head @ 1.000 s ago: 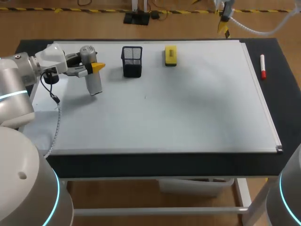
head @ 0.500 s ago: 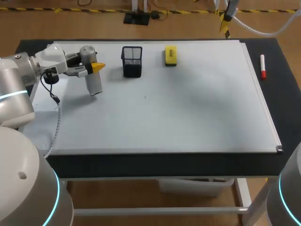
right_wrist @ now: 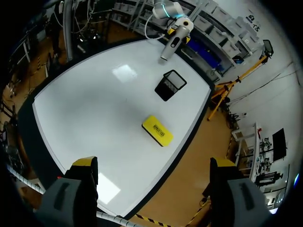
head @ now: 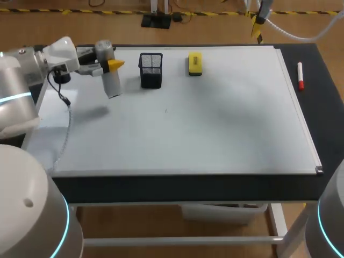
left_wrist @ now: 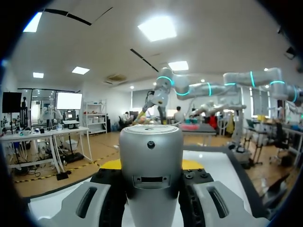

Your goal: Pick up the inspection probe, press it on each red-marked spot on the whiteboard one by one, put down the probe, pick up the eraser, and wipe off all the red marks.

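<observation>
A grey cylindrical probe (head: 110, 80) hangs tilted above the far left of the whiteboard (head: 215, 129), casting a shadow on it. My left gripper (head: 110, 65) is shut on its upper part; in the left wrist view the probe (left_wrist: 150, 170) fills the gap between the fingers of the left gripper (left_wrist: 151, 165). The yellow eraser (head: 195, 63) lies at the board's far edge, below my right gripper (right_wrist: 151, 165), which stands open and high above the board. From there the probe (right_wrist: 170, 45) shows across the board. I see no red marks on the board.
A black mesh cup (head: 151, 70) stands between the probe and the eraser; the mesh cup (right_wrist: 170, 85) also shows in the right wrist view. A red marker (head: 300, 76) lies on the dark table right of the board. A tiny dark speck (head: 166, 111) sits mid-board.
My left arm has risen and shifted toward the far edge with the probe, lifting it a little higher. The right gripper has stayed put.
</observation>
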### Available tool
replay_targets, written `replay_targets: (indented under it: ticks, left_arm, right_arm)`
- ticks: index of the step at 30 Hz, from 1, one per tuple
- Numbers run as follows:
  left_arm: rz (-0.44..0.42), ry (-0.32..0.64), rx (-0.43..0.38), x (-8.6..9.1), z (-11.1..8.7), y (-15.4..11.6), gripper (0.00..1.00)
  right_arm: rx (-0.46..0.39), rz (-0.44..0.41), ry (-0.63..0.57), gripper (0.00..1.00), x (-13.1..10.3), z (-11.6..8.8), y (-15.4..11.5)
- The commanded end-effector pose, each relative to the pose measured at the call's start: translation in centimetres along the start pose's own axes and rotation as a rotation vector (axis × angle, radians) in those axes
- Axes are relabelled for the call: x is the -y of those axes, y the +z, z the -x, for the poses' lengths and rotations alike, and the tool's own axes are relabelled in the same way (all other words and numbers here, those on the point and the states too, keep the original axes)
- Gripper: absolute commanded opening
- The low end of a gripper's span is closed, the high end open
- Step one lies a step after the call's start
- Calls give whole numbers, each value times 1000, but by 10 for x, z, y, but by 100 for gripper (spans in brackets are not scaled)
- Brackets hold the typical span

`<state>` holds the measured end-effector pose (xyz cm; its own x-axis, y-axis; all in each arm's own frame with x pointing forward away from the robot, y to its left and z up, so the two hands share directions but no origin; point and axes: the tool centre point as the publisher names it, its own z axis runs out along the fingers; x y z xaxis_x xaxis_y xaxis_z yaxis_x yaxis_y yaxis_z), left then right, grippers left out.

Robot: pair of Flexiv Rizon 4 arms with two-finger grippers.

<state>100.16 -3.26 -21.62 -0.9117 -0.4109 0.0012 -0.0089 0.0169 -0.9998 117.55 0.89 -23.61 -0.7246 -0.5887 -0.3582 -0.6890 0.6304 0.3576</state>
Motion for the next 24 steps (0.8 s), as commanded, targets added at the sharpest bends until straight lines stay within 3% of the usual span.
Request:
replay_targets:
  ticks: [1,11,24]
  left_arm:
    - [5,3,-51,16,12,13,0]
    - [-25,9,-135,48,26,44,0]
    - [-18,14,-313,67,53,104,0]
  right_arm:
    - [-7,-2,-2,100,1,1,-1]
    - [-7,-2,-2,100,1,1,-1]
    - [-7,-2,-2,100,1,1,-1]
